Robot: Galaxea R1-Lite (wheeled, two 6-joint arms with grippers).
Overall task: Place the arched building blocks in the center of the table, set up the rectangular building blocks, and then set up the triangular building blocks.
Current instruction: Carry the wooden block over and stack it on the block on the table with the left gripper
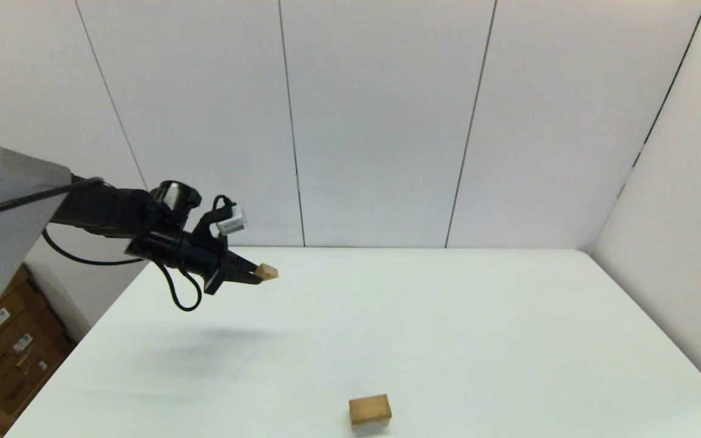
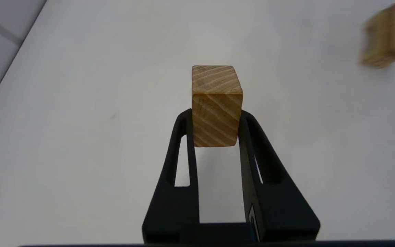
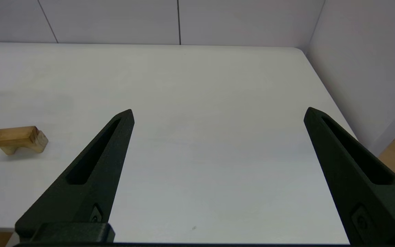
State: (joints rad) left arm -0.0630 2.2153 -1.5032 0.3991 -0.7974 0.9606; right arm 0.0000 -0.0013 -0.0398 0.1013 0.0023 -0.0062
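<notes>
Gripping a small block endwise, left gripper (image 2: 215,120) above table (image 1: 448,316).

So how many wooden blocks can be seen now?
3: a small block held in the left gripper above the table; the arched block near its front edge, the flat slab apparently on top.

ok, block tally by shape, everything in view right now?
arched block: 1, on the table
rectangular slab: 1, apparently lying on top of the arch
triangular wedge: 1, held in the air by the left gripper
total: 3
The right gripper is open and empty.
</notes>
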